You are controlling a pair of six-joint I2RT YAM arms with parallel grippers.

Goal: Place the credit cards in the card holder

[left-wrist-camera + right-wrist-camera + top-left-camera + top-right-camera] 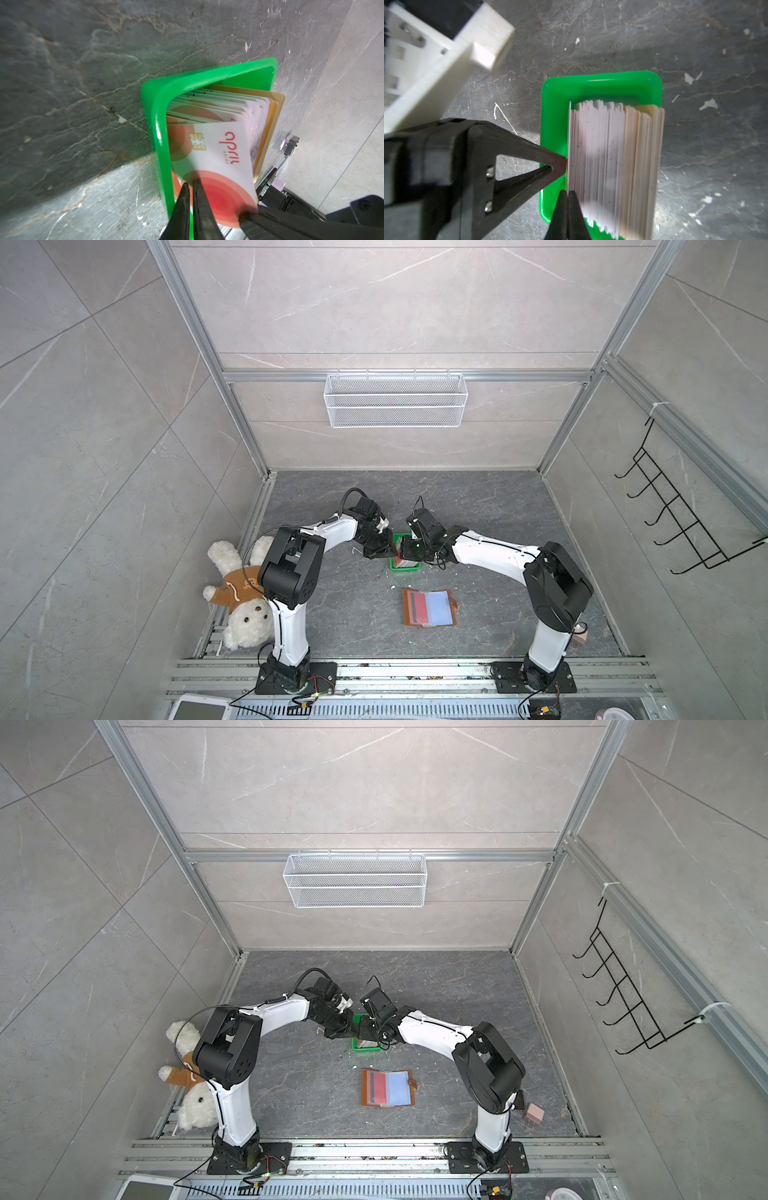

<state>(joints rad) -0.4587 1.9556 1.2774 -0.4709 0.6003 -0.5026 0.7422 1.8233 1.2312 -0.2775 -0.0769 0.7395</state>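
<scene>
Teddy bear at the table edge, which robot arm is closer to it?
Left. The left arm has its elbow over the teddy bear in both top views; the right arm stands on the far side of the table, well apart.

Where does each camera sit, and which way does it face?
Top views: high overhead, facing down; left arm, right arm, card holder, green tray.
Left wrist: along left end effector, reaching over green tray wall to front credit card.
Right wrist: down right end effector, pinching front credit card.
Shared: both wrist views show green tray and credit cards.
</scene>
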